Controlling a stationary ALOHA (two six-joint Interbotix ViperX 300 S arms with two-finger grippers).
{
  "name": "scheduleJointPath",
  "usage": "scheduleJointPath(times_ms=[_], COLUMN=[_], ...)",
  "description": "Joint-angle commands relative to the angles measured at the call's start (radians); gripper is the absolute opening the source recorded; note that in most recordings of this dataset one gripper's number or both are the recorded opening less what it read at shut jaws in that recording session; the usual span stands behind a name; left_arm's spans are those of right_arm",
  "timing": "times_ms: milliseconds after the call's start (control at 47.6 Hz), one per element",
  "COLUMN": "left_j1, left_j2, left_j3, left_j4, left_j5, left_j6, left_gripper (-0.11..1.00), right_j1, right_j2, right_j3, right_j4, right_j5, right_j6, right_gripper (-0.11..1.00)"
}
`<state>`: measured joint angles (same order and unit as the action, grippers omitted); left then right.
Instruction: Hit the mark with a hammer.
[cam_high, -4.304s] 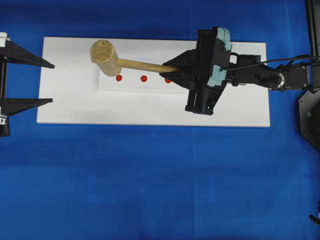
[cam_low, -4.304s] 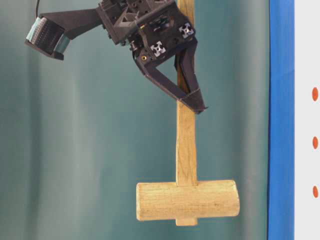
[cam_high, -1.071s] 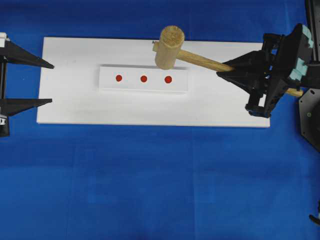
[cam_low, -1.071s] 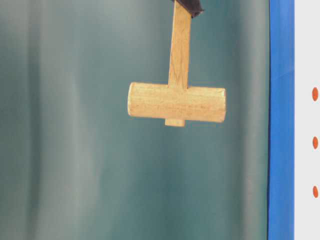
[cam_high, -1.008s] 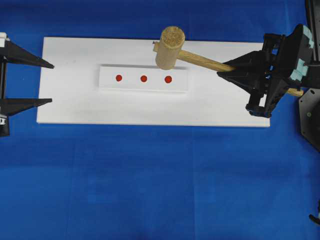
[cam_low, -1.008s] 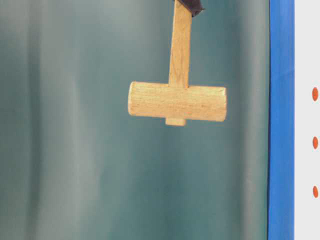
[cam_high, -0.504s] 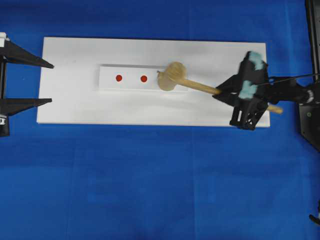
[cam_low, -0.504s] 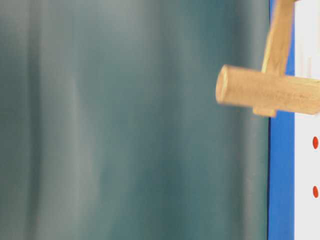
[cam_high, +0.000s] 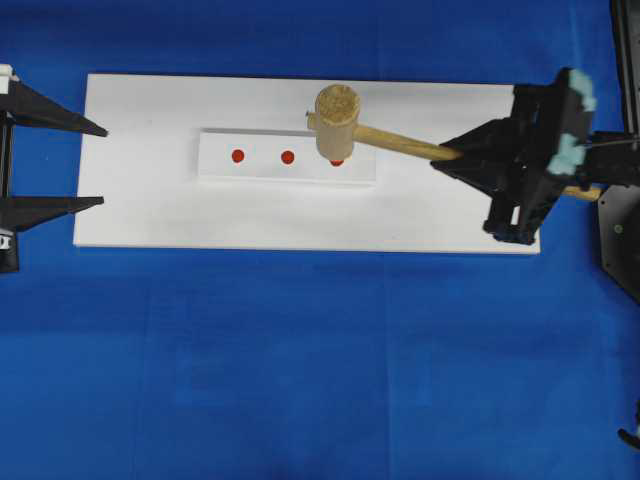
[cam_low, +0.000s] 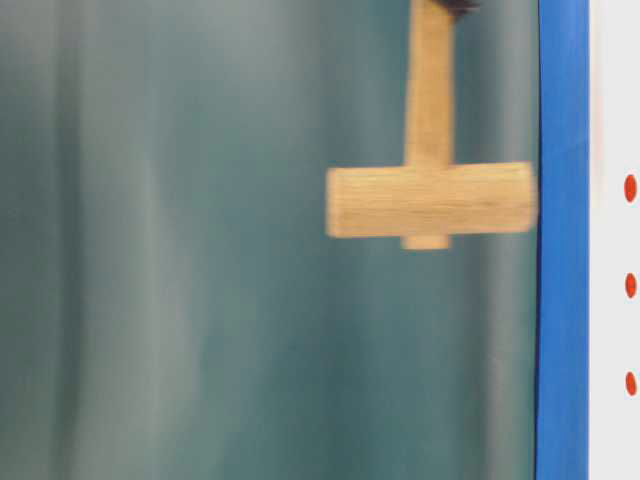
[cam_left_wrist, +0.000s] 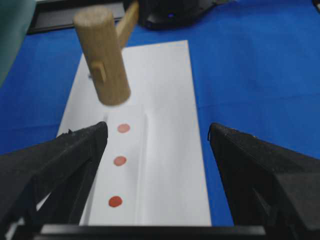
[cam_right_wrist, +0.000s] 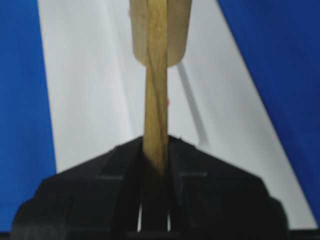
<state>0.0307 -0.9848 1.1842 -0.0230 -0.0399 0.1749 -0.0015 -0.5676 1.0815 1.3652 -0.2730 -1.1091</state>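
Observation:
The hammer (cam_high: 338, 118) is a light-wood mallet, and my right gripper (cam_high: 446, 154) is shut on its thin handle (cam_right_wrist: 156, 100). Its head (cam_left_wrist: 102, 60) hangs in the air over the far right end of the white block (cam_high: 260, 170). Three red marks sit on the block; the right mark (cam_high: 337, 162) peeks out from under the head, and the other two (cam_high: 288, 157) (cam_high: 238, 156) are in plain sight. In the table-level view the head (cam_low: 430, 200) is blurred and off the surface. My left gripper (cam_high: 106, 166) stands open and empty at the board's left end.
The block lies on a white board (cam_high: 150, 215) set on blue cloth (cam_high: 300, 360). A black arm base (cam_high: 620, 230) stands at the right edge.
A second ago the hammer was raised behind the block; half a second ago its head was down on the right mark. Now the right arm has lifted it again. The left gripper is unmoved.

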Motion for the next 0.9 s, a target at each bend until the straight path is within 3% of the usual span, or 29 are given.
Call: scheduleJointPath(times_ms=[0,399,882], left_j1=[-0.002,-0.002,-0.002], left_j2=[0.003,0.005,0.012], left_j3=[-0.009,-0.009,-0.006], left_j4=[-0.003,-0.003,-0.003], left_j5=[-0.006,-0.005,-0.006], left_j6=[-0.002,-0.002,-0.002], left_gripper=[0.8,0.8,0.8], right_j1=[0.002,0.003,0.012], right_j2=[-0.017,0.058,0.321], right_j3=[-0.025,-0.074,-0.322], right_j4=[-0.015,-0.021,-0.087], right_j5=[-0.005,-0.003,0.048], right_j6=[-0.002,-0.003,-0.003], right_gripper=[0.02,0.02,0.02])
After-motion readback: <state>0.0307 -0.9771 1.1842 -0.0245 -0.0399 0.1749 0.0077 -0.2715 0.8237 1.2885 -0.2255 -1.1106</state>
